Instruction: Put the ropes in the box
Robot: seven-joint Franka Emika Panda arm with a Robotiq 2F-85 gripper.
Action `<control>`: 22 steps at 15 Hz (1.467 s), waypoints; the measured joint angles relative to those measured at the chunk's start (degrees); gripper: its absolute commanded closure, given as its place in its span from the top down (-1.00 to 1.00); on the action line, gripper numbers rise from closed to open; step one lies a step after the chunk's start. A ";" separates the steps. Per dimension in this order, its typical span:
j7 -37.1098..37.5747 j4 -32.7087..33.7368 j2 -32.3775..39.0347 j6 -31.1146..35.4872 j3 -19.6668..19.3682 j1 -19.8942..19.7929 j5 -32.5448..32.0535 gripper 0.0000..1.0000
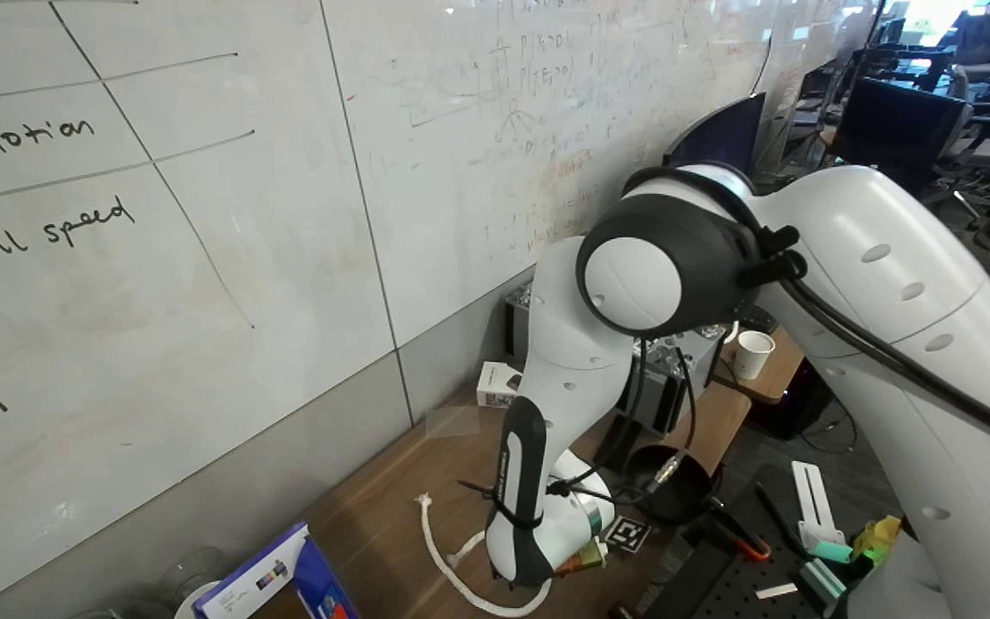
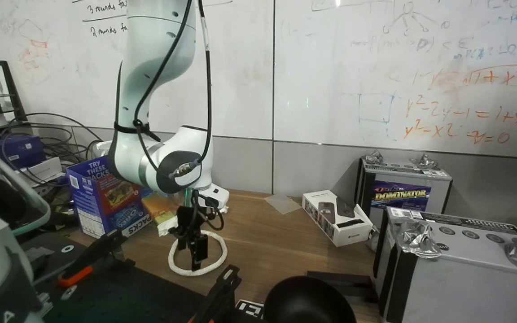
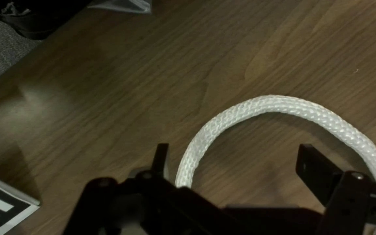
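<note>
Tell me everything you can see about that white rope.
The rope is white and looks braided from shiny strands. It lies slack on the wood-grained table, curving into a rounded loop, with a loose end visible in an exterior view. The open end effector hangs over it without gripping; whether they touch is unclear.

From high up, a camera in an exterior view looks down along a broad white whiteboard [image 1: 237, 258]; in an exterior view, the board is nearly square-on, a round black pan [image 2: 310, 303] in the foreground. The wrist view looks down closely on the white braided rope [image 3: 279, 103] both exterior views share.
</note>
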 measured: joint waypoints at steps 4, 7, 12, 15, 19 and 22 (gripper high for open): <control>0.00 0.88 2.20 1.53 -0.08 -0.31 1.09 1.00; 0.01 1.40 3.19 1.85 -0.08 -0.73 1.40 1.00; 0.02 1.75 3.81 2.79 -0.08 -1.28 1.85 1.00; 0.02 2.00 4.24 3.65 -0.08 -1.33 2.13 1.00; 0.19 2.44 5.00 4.59 -0.08 -1.32 2.40 1.00; 0.41 2.81 5.40 5.29 -0.07 -1.32 2.68 1.00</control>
